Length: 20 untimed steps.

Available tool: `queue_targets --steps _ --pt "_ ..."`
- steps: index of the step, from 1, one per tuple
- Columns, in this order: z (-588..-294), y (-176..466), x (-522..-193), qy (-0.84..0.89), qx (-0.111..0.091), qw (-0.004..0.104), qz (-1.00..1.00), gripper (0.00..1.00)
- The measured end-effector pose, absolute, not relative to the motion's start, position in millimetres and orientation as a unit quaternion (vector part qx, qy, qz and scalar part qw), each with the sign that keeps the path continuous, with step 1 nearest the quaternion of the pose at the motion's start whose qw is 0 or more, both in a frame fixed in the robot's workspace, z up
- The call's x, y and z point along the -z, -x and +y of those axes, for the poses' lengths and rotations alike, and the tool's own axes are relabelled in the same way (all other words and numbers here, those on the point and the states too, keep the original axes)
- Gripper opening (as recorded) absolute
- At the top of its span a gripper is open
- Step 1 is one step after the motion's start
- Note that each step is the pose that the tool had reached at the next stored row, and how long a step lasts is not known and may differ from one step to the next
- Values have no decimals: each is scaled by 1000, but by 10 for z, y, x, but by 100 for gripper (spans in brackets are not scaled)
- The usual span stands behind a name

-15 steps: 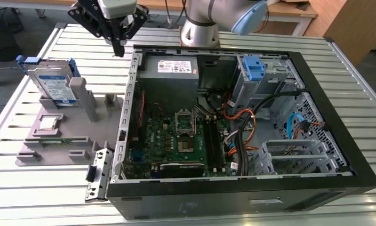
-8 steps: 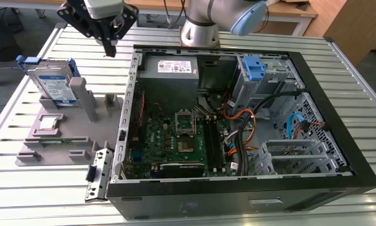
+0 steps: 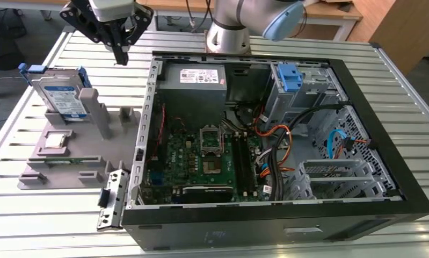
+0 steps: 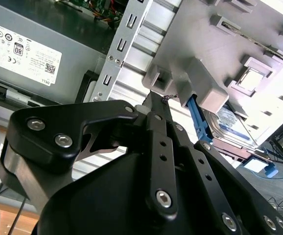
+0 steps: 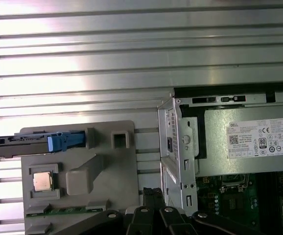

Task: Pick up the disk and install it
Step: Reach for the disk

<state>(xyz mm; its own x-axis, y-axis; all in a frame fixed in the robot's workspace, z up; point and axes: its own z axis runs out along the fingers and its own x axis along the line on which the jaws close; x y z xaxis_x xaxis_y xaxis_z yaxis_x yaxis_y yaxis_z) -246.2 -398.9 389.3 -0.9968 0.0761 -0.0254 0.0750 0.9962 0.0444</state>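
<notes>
My claw (image 3: 120, 54) is matte black all over, built from flat linked bars that taper into two slim fingers (image 4: 157, 110). In both wrist views those bars are studded with round silver screws (image 4: 163, 197) with hex sockets. Behind the claw I have a pale grey wrist block (image 3: 114, 8), and my arm (image 3: 227, 32) is a stout, smooth pale grey tube with a rounded joint closed by a light blue cap (image 3: 282, 21).

The grey holder (image 3: 92, 145) hides part of the disk (image 3: 60, 97).
</notes>
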Motion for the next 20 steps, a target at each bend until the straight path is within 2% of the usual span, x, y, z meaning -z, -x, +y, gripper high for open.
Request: queue_targets --steps 20 --pt "-3990 2834 -3877 -38 -22 14 999 10"
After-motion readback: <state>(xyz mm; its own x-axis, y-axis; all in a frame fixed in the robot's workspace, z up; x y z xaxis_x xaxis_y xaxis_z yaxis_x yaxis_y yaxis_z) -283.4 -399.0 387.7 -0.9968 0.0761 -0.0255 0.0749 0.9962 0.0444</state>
